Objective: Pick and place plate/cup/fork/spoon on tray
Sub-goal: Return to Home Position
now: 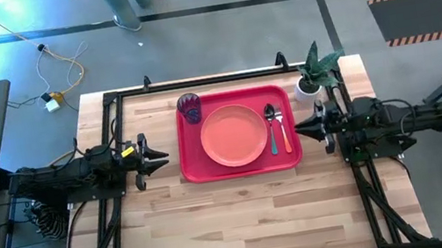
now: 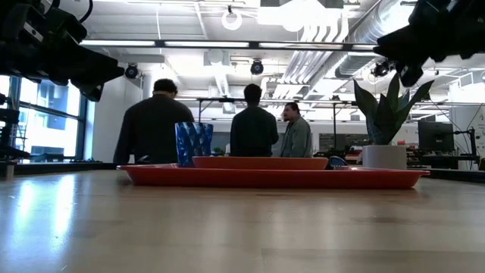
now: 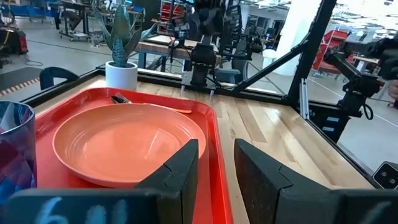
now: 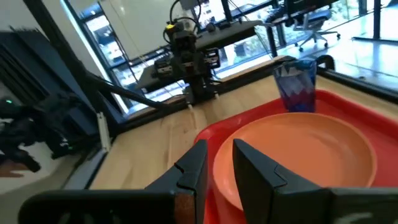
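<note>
The big red rectangular plastic tray [image 1: 241, 163] sits mid-table, carrying the round salmon-orange plate [image 1: 233, 135], the translucent blue tumbler [image 1: 190, 107] in its far-left corner, and the teal-handled spoon [image 1: 272, 128] beside the orange-handled fork [image 1: 283, 130] at right. The left gripper [image 1: 160, 157] and the right gripper [image 1: 303, 130] flank the tray, fingers parted, empty.

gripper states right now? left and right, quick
Left gripper: open, holding nothing, beside the tray.
Right gripper: open, holding nothing, at the tray's other side.
</note>
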Controlling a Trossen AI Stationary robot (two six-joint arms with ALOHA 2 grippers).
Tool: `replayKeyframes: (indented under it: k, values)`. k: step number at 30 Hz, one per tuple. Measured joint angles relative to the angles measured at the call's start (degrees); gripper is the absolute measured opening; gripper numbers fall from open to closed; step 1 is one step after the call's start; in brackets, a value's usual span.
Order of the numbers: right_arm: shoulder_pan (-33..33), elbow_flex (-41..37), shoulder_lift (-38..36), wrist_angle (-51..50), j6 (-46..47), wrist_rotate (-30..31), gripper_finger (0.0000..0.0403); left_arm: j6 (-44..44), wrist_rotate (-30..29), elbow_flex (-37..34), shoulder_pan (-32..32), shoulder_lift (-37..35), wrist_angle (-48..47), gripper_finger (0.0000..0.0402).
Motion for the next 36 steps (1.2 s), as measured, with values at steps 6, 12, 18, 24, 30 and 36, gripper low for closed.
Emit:
replayKeyframes:
  k: [6,12,18,24,30,36]
  values:
    - [0.0,-6.2,-3.9,1.9,1.0,-1.0,0.0067,0.0,0.0,0.0,0.0,0.0,0.0,0.0092]
    - [0.0,-9.9,-5.8,3.1,0.8,-4.4,0.0067,0.0,0.0,0.0,0.0,0.0,0.0,0.0092]
    - [0.0,-11.0,-6.4,3.0,-2.6,-6.6,0.0067,0.0,0.0,0.0,0.0,0.0,0.0,0.0092]
    - [0.0,-11.0,-6.4,2.5,-4.5,-7.1,0.0067,0.0,0.0,0.0,0.0,0.0,0.0,0.0092]
    - [0.0,-11.1,-6.4,-0.2,-4.7,-7.3,0.0067,0.0,0.0,0.0,0.0,0.0,0.0,0.0092]
    - [0.0,-11.1,-6.4,-0.7,-4.7,-7.2,0.0067,0.0,0.0,0.0,0.0,0.0,0.0,0.0092]
